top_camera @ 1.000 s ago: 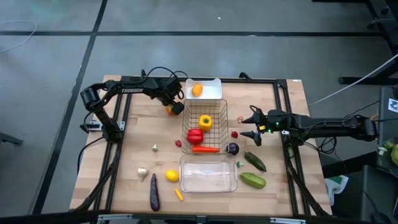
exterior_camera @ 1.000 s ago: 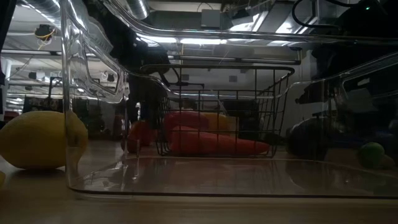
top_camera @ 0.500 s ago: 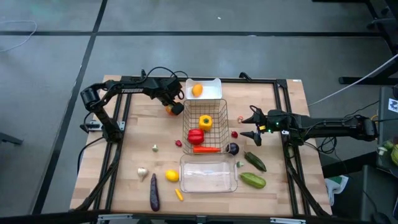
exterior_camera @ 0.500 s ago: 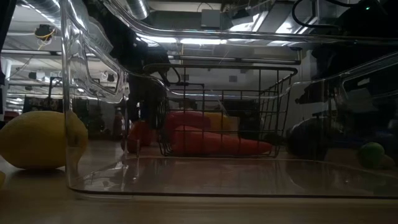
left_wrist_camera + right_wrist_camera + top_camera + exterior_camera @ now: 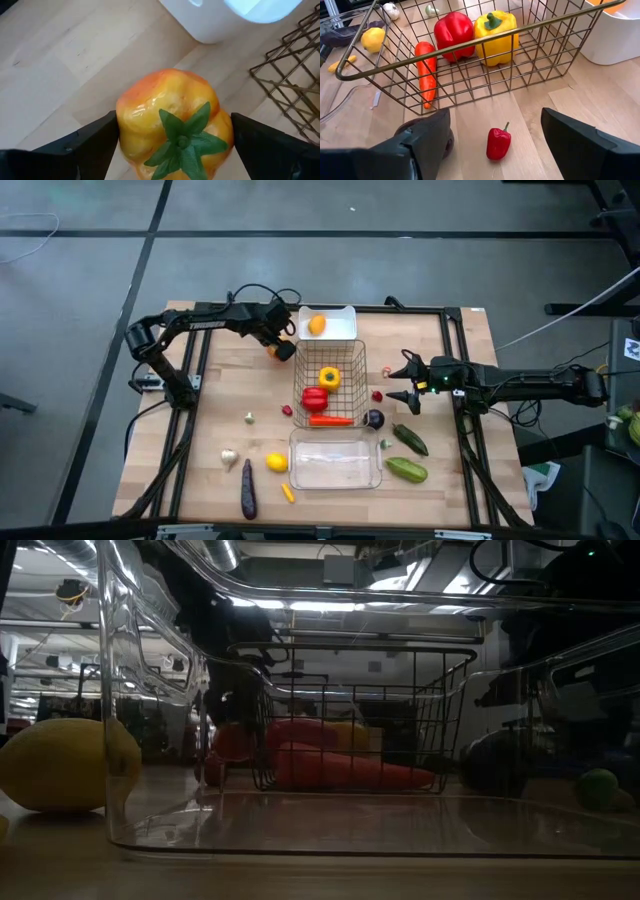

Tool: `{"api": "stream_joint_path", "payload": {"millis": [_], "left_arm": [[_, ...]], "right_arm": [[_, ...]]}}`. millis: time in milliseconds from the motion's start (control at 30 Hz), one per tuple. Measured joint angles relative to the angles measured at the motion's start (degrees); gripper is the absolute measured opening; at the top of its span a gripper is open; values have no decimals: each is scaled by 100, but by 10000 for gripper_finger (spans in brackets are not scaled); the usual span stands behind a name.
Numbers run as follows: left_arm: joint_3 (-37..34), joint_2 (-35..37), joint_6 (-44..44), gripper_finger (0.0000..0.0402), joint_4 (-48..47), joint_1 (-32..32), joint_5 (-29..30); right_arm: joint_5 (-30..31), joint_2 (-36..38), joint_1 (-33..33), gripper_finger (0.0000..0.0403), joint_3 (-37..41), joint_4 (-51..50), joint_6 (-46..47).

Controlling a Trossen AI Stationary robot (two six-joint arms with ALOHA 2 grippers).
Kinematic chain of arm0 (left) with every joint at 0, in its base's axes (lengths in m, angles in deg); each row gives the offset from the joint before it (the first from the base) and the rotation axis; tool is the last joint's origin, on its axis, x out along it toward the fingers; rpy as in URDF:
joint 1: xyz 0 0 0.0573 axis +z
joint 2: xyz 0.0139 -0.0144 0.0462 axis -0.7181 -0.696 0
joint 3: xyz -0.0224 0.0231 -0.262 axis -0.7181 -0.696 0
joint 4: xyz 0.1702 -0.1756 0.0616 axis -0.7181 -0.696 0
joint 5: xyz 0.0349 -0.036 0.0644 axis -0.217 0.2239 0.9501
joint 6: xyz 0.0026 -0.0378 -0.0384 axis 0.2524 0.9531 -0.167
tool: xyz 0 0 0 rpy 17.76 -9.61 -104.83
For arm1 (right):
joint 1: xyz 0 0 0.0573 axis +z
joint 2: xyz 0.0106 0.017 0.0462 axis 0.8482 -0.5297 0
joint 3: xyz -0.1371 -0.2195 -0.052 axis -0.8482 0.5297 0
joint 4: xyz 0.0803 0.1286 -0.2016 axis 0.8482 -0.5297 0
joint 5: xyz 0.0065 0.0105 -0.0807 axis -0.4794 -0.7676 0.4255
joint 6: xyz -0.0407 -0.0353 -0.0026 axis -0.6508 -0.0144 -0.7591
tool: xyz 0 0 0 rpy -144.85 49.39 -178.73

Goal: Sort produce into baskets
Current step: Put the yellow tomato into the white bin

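Note:
An orange-yellow tomato with a green leafy top sits between the fingers of my left gripper (image 5: 277,345), which is shut on it at the far side of the table, next to the white tray (image 5: 343,332) and the wire basket (image 5: 352,380). An orange (image 5: 317,324) lies in the tray. The basket holds a yellow pepper (image 5: 495,31), a red pepper (image 5: 452,32) and a carrot (image 5: 426,70). The clear tray (image 5: 335,464) stands in front of the basket. My right gripper (image 5: 495,115) waits open to the right of the basket, with a small red pepper (image 5: 498,142) on the table before it. My left gripper pinches the tomato between its two fingers, one on each side wall (image 5: 124,127) at the widest part. The fingers come from above, slanting down. The stem end (image 5: 182,140) points up toward the wrist. In the low view the tomato (image 5: 232,738) shows a little above the tabletop.
Loose on the table lie a round purple eggplant (image 5: 374,419), two cucumbers (image 5: 410,439) (image 5: 406,470), a lemon (image 5: 276,462), a long eggplant (image 5: 247,488), garlic (image 5: 229,457) and some small pieces. Bare wood lies left of the basket.
My left gripper has come up a little with the tomato, which shows higher in the low view and slightly nearer the table's far edge from above. My right arm has kept still.

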Motion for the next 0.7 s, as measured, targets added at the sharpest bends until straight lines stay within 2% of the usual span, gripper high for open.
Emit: {"api": "stream_joint_path", "payload": {"millis": [400, 600, 700], "left_arm": [[2, 564, 87, 356, 42, 125, -26], [4, 1044, 105, 356, 203, 123, -24], [6, 1241, 277, 356, 661, 123, -22]], "right_arm": [[74, 0, 0, 310, 0, 21, -1], [860, 0, 0, 310, 0, 63, 2], [1373, 0, -1, 310, 0, 209, 1]]}}
